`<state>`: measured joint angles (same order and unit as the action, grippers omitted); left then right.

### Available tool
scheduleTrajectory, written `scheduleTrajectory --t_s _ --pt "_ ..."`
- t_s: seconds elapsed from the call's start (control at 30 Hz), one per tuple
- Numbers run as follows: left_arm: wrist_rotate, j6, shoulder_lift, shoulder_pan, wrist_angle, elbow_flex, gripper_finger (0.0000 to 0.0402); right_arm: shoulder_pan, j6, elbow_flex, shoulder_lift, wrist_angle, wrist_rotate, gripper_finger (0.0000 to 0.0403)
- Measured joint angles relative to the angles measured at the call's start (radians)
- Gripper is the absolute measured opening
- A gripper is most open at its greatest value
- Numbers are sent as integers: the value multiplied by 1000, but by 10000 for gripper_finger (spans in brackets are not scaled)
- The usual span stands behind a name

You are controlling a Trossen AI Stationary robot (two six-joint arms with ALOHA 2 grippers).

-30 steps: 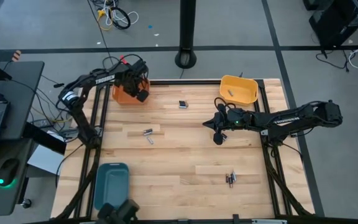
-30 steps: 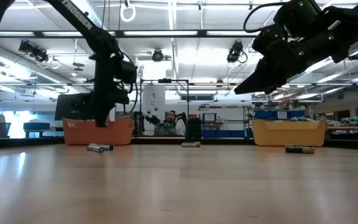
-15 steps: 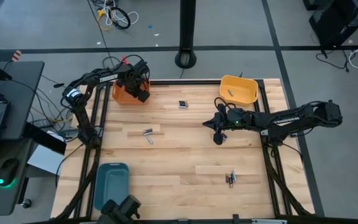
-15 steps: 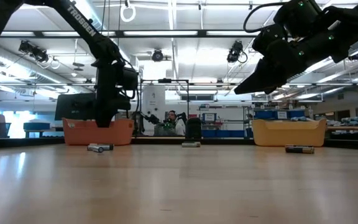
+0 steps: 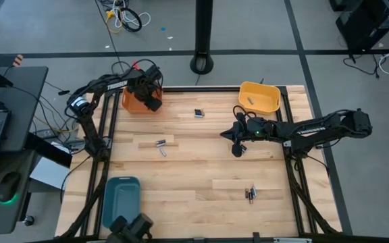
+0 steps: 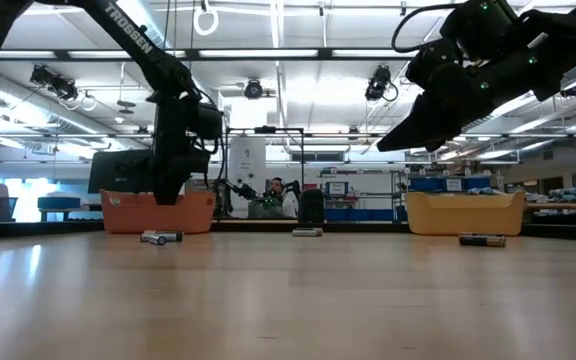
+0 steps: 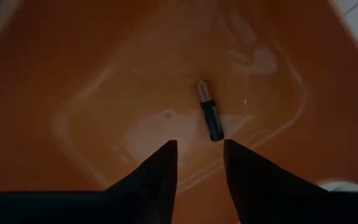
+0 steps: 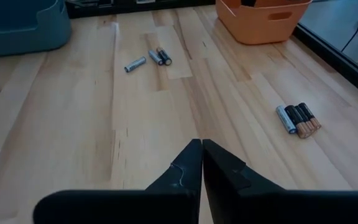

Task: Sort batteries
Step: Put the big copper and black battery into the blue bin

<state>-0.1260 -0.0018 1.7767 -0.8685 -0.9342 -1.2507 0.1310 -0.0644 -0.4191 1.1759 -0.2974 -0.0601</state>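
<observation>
My left gripper [image 7: 199, 144] hangs open, pointing down into the orange bin [image 5: 135, 102] at the table's far left. One dark battery [image 7: 211, 113] lies flat on the bin's floor beyond the fingertips, clear of them. My right gripper [image 8: 202, 142] is shut and empty above the table's right middle [image 5: 236, 150]. Loose batteries lie on the wood in small groups: one at the far middle [image 5: 198, 113], one at the left middle [image 5: 161, 144], one near the front [image 5: 250, 194]. Another battery [image 5: 250, 100] lies in the yellow bin [image 5: 258, 98].
A teal bin [image 5: 121, 199] stands at the near left corner. The right wrist view shows one group of batteries [image 8: 298, 119] and another [image 8: 148, 60] on open wood, with the orange bin [image 8: 263, 18] beyond. A black post's foot [image 5: 201, 64] stands behind the table.
My left gripper has turned slightly about its own axis while staying over the orange bin. My right arm has kept still.
</observation>
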Motion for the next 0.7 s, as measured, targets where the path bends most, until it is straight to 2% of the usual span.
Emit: scheduleTrajectory --t_s 0.13,0.2,0.37,0.53,0.7 --pt "-125 8 -59 31 13 0 137 0 -14 0 0 -12 0 26" --pt "-155 7 -98 48 42 0 132 0 -12 0 0 -25 0 27" --pt "-158 0 -199 111 141 0 117 2 37 0 0 -25 33 18" --pt "-159 25 -283 203 280 9 96 -2 33 0 0 -52 11 8" --pt "-141 79 -373 313 552 153 76 -31 31 0 0 -108 -1 6"
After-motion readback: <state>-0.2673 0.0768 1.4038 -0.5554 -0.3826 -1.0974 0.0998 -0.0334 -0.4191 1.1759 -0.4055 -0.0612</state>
